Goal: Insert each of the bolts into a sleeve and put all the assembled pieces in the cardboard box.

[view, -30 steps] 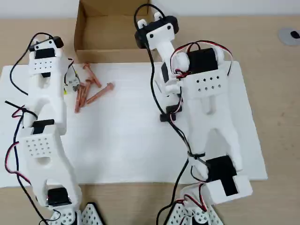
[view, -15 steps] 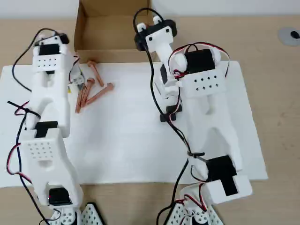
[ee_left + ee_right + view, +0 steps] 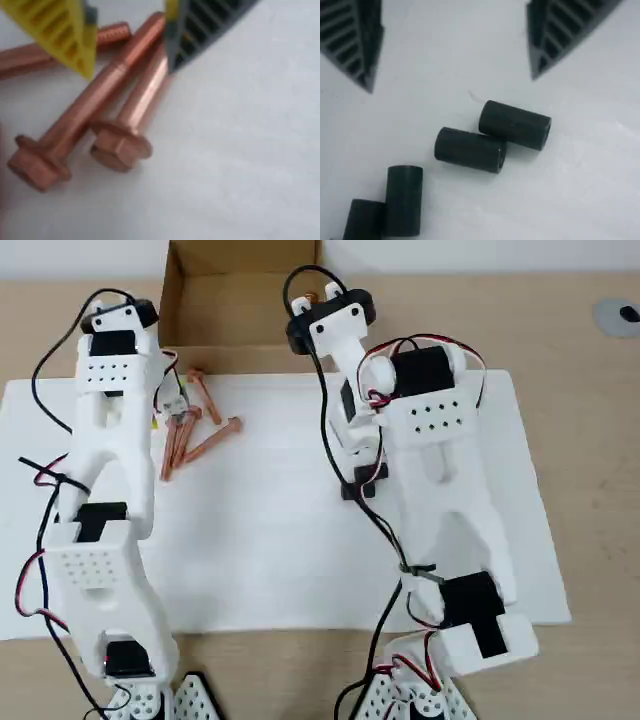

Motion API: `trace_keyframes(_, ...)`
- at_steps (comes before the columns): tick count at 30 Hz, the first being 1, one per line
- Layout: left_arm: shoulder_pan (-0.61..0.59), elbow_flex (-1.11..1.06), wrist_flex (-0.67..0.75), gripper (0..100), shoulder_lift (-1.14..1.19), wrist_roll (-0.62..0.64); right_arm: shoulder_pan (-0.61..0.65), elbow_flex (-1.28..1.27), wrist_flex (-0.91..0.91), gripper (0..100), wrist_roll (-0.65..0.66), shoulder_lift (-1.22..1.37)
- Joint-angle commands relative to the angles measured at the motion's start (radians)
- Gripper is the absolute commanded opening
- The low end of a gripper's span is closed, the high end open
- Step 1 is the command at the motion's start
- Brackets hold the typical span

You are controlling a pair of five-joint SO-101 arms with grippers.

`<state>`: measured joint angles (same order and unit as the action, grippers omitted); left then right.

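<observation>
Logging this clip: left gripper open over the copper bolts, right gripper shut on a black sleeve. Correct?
Not quite. The right gripper is open, above the black sleeves, which lie loose on the white mat, as the right wrist view shows. The left gripper open over the copper bolts is correct.

A tan wooden desk (image 3: 590, 440) carries a white sheet (image 3: 260, 540) that covers most of its middle. An open cardboard box (image 3: 240, 358) sits at the desk's far edge, touching the sheet's far edge. Copper bolts (image 3: 195, 430) lie clustered near the sheet's far left corner. Four black sleeves (image 3: 470, 149) lie on their sides on the sheet. A grey disc (image 3: 615, 315) rests near the desk's far right corner.
</observation>
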<state>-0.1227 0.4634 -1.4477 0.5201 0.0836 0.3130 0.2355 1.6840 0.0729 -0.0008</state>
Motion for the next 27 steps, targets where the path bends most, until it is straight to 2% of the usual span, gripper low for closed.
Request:
trace_keyframes(1, -0.017, 0.002, 0.026, 11, -0.051, -0.015, -0.016, 0.001, -0.011, 24.6, 0.008, -0.054)
trace_keyframes(8, -0.017, -0.118, 0.135, 11, -0.051, -0.063, -0.016, 0.001, -0.011, 24.6, 0.008, -0.054)
trace_keyframes(16, -0.017, -0.221, 0.229, 11, -0.051, -0.063, -0.016, 0.001, -0.011, 24.6, 0.003, -0.054)
trace_keyframes(23, -0.017, -0.385, 0.456, 11, -0.051, -0.127, -0.016, 0.001, -0.011, 24.6, 0.002, -0.054)
trace_keyframes(27, -0.017, -0.422, 0.488, 11, -0.053, -0.158, -0.016, 0.001, -0.011, 24.6, 0.0, -0.054)
